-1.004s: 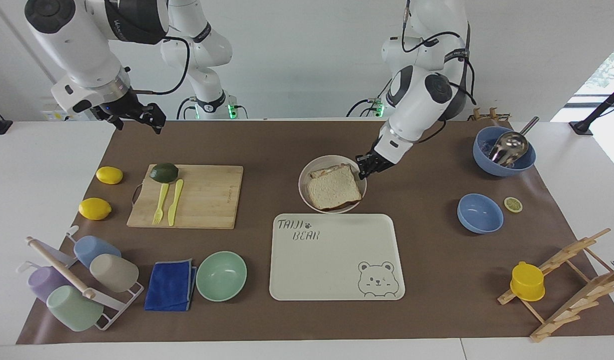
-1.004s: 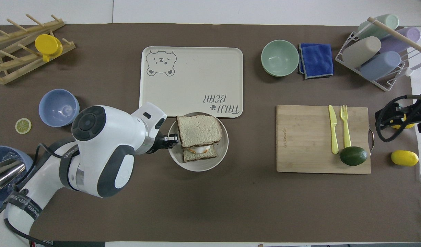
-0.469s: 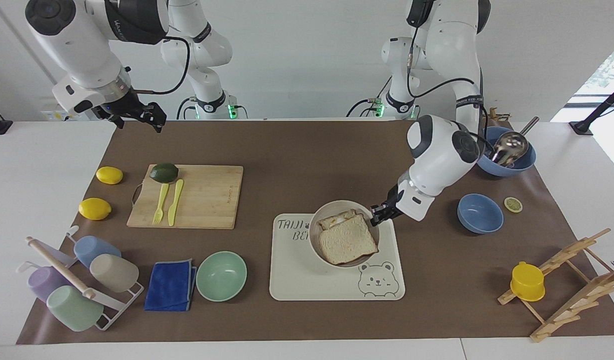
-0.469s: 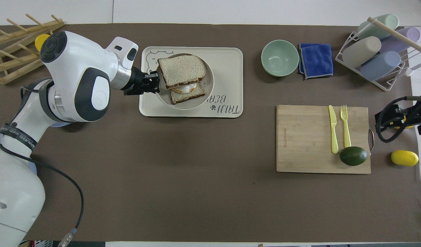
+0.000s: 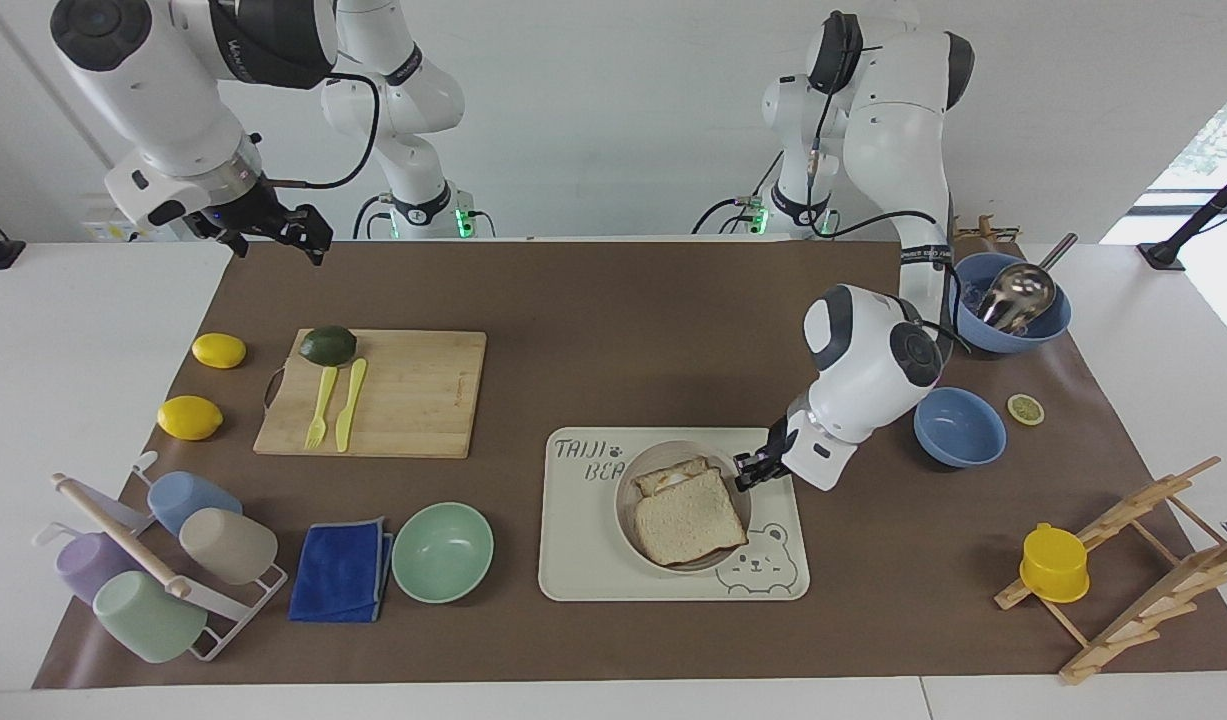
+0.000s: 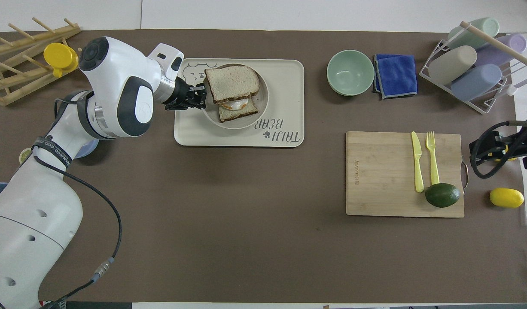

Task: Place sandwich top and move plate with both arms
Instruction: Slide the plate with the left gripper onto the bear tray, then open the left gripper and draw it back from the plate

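The sandwich top lies on a toast slice with a fried egg, on the small round plate. The plate is on or just above the cream bear tray; I cannot tell which. My left gripper is shut on the plate's rim at the side toward the left arm's end of the table. My right gripper is open and empty, and waits raised over the right arm's end of the table near the lemons.
A blue bowl sits beside the left arm's wrist, with a larger blue bowl holding a ladle nearer to the robots. A mint bowl and a blue cloth lie beside the tray. There is also a cutting board with avocado, fork and knife.
My left gripper has carried the plate with the sandwich from the brown mat onto the tray and lowered it. The right arm has not moved.
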